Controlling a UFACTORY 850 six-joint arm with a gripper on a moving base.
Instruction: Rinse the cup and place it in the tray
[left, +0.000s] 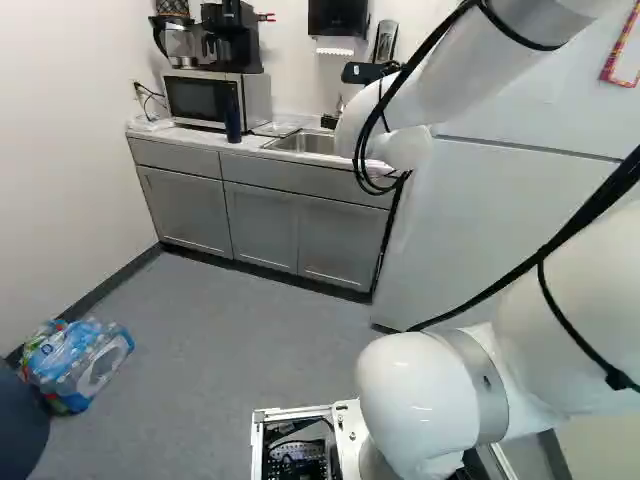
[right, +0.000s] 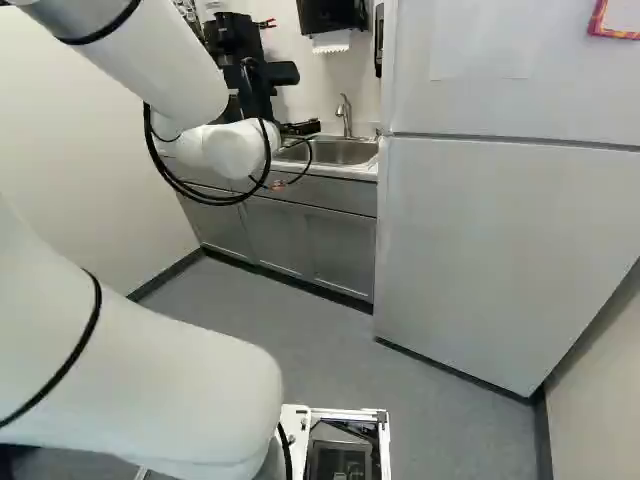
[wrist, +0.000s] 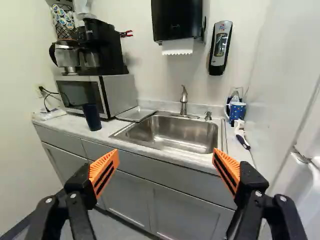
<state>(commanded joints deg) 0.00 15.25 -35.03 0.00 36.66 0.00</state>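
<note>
Toward the upper left of the left base view, the dark blue tumbler, probably the cup meant, stands upright near the front of the counter; a clumsy approach could tip it over the edge. The tray, between tumbler and sink, looks shallow, so a cup set down on its rim might topple. Rinsing too close to the faucet could knock the cup loose. The gripper is empty, fingers spread wide.

At lower left of that base view, a pack of bottled water sits on the floor. The microwave backs the tumbler, limiting reach past it. Beyond the sink, the blue patterned mug could be mistaken for the target. The refrigerator, toward the right, crowds the arm.
</note>
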